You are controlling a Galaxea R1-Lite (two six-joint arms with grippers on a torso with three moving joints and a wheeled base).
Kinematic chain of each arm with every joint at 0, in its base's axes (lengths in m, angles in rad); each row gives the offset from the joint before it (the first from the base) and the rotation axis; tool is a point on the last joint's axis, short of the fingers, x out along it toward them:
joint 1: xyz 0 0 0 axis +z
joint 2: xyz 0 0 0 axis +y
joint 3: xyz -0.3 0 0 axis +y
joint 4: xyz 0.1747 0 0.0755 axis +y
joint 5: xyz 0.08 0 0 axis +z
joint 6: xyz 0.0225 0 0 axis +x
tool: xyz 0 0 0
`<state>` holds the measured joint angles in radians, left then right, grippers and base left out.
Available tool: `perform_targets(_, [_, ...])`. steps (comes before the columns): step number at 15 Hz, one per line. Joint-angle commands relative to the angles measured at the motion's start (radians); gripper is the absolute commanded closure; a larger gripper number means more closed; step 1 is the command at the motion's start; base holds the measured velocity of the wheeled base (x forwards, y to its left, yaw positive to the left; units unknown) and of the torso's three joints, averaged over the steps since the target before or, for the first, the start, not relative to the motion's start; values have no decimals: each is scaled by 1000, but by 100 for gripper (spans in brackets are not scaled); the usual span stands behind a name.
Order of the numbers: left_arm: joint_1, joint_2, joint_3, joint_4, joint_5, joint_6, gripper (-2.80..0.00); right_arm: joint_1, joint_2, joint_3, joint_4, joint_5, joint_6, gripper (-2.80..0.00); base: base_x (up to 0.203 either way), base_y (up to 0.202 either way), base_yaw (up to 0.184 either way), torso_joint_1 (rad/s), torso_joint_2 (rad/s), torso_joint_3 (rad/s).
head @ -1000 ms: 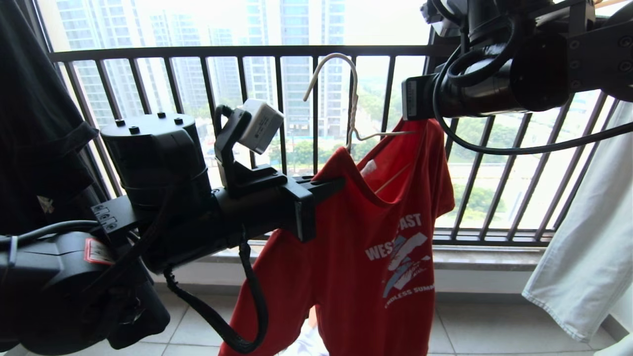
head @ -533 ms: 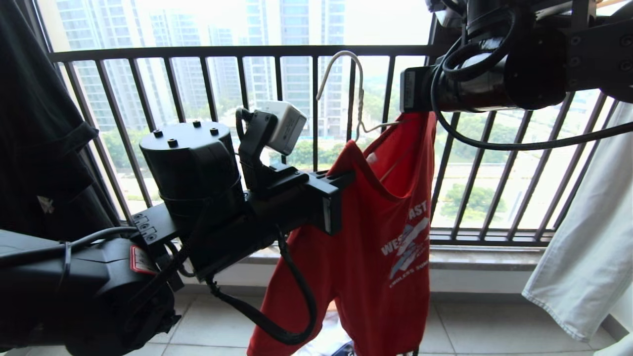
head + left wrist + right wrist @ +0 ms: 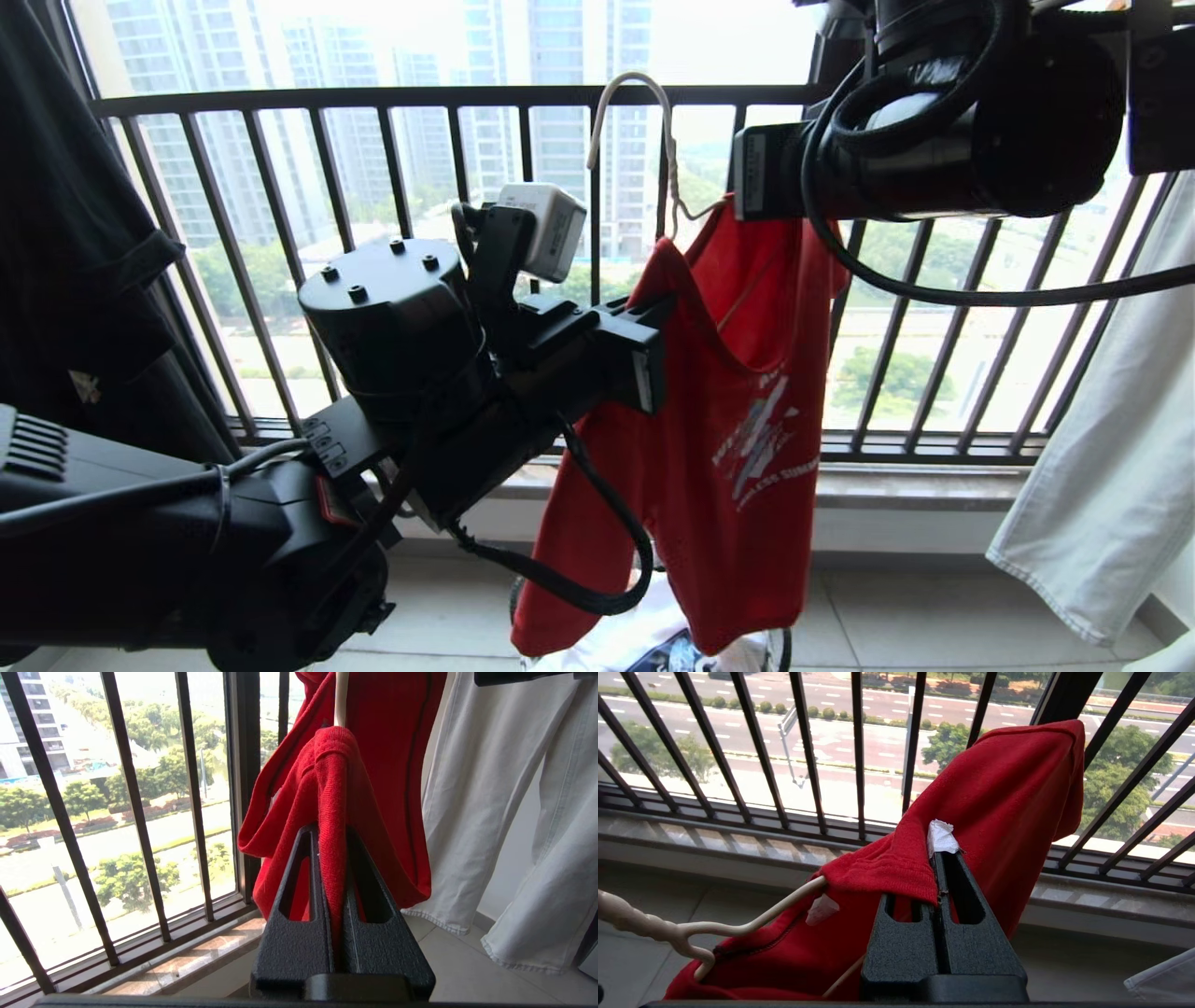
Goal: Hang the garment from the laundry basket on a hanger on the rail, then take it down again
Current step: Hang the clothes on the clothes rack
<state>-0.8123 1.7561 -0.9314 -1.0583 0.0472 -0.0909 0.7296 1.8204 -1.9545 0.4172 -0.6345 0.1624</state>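
A: Where is the red T-shirt (image 3: 719, 411) hanging just now, measured from the pincers?

B: Between the two of them. The left gripper (image 3: 332, 849) is clenching a fold of the shirt's shoulder, and the cloth is running straight up out of its shut jaws and draping down both sides of them. The right gripper (image 3: 941, 858) is clamping the neck edge beside the small white neck label (image 3: 942, 836), jaws closed on the fabric.

A: And the hanger?

B: The cream-white hanger (image 3: 644, 140) is sitting inside the shirt. Its hook is standing free above the neckline, just to the left of the right gripper in the head view, and its thin arm is passing out of the collar right beside that gripper's fingers. In the left wrist view a pale piece of it is showing just above the pinched shoulder.

A: What is crowding them?

B: The dark railing (image 3: 448, 95) of vertical bars is standing just beyond both grippers, close behind the shirt. A black garment (image 3: 65, 233) is hanging well out to the left of the left arm, and pale trousers (image 3: 1102, 448) are hanging to the right of the right gripper, near the shirt's far edge but not touching it.

A: Any open room?

B: Below the grippers the shirt's hem is dangling over the laundry basket (image 3: 780, 649) on the tiled floor (image 3: 915, 616). The hook is touching nothing, and no rail is showing above it.
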Motion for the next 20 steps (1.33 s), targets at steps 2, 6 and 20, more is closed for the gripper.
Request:
perform_targets(2, [-10, 6, -7, -6, 12, 2, 0, 64, -34, 4, 12, -2, 18, 0, 0, 0, 0, 0, 0, 0])
perform_targets(6, [-28, 8, -11, -58, 56, 5, 0, 136, -40, 14, 17, -3, 27, 0, 0, 0, 0, 0, 0, 0])
perform_targets(20, [-44, -30, -12, -61, 62, -3, 0, 184, -70, 35, 18, -17, 45, -280, 0, 0, 0, 0, 0, 0])
